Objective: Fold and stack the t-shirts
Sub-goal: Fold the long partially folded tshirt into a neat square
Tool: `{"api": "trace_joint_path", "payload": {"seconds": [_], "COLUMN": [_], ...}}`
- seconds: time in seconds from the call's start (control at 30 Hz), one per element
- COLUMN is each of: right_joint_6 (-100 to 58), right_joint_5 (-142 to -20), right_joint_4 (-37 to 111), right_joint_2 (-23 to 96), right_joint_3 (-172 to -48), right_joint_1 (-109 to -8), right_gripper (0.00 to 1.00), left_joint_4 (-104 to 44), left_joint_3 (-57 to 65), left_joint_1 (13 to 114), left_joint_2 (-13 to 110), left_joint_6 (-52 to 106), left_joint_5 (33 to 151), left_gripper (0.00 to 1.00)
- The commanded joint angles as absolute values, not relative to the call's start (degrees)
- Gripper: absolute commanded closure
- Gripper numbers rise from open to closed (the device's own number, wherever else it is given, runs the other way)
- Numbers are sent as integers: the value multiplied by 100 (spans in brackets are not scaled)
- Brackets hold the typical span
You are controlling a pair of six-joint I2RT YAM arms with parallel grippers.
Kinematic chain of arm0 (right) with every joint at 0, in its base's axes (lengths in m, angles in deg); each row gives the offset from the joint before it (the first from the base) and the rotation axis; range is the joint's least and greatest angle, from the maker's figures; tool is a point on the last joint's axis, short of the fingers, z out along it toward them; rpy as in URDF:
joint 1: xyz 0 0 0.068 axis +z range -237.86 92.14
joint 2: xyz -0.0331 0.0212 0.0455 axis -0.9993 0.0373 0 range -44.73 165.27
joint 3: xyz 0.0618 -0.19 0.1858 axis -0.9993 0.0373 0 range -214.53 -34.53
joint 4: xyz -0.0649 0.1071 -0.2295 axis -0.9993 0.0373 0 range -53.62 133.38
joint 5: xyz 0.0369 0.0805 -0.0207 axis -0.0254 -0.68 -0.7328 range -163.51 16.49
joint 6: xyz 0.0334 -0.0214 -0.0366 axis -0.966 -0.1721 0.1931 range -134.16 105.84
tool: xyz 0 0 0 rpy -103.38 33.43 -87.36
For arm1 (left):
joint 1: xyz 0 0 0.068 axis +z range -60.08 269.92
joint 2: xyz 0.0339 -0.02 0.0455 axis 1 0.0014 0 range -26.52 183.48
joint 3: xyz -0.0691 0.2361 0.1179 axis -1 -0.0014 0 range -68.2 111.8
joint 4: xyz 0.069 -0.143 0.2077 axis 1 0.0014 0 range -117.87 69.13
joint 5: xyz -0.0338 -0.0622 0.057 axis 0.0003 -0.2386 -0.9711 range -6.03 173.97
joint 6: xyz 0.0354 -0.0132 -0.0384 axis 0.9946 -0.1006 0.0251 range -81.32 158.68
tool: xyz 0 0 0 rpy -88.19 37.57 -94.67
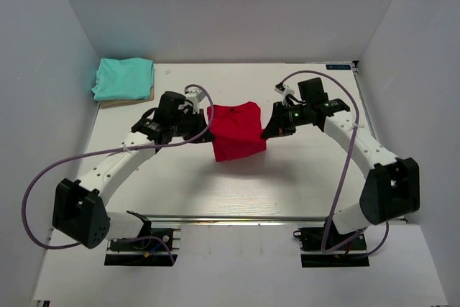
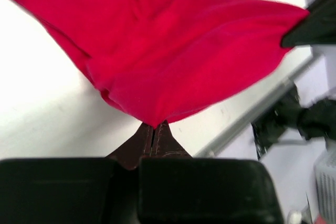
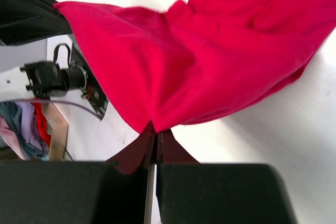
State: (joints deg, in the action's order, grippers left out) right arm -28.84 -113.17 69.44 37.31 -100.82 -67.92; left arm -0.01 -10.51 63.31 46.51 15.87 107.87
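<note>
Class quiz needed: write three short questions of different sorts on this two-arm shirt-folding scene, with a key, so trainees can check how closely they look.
1. True or false: the red t-shirt lies stacked on the teal t-shirt.
2. Multiple choice: what do the left fingers and the right fingers pinch? A) the teal t-shirt B) the red t-shirt C) nothing
3. Fill in: seen from the top camera, the folded teal t-shirt lies at the far ____ corner of the table.

Key: 1 false; 2 B; 3 left.
</note>
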Motion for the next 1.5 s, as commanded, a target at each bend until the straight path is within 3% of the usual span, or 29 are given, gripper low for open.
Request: {"api": "trace_joint_path", "payload": {"seconds": [0.0,0.5,1.03,1.07,1.13,1.17,1.2,1.37,1.47], "right_joint_6": [-3015,-3174,-3543,-3595,-3675,-3744,-3815,-3746,-3394], "right_joint_5": [-11394,-11675,-11315,-11411,-11482,-11465,-11439,-11175,-10587], "right_joint_4": [7049,6977,6479,6312,6170,6161,6143,6152,6240], "right_joint_2": [4210,6276,8261,8332,8675,8763,8990,8871,8299], "right_joint_3": [-10589,-12935,-14220,-14281,-14413,-14692,-14782,-15117,-14836], "right_joint_1": [-6905,-7257,-7336,-7345,-7380,-7371,-7397,-7424,-7363], "right_gripper": [100,100,99,87,75,35,10,10,10], "left_joint_4": [-203,280,193,88,-79,-80,-80,438,273], "left_joint_3": [-563,1283,2618,2689,2856,2953,3145,3841,3561], "left_joint_1": [6373,6653,6935,6935,6987,6988,6988,6988,6988], "left_joint_2": [5054,6927,8887,8975,9237,9326,9466,9600,9293], "left_joint_6": [1460,1495,1513,1565,1635,1636,1688,1794,1794], "left_joint_5": [10104,8600,8985,8986,9100,9100,9179,9083,9232], "left_gripper": [100,100,100,90,53,12,1,0,0]}}
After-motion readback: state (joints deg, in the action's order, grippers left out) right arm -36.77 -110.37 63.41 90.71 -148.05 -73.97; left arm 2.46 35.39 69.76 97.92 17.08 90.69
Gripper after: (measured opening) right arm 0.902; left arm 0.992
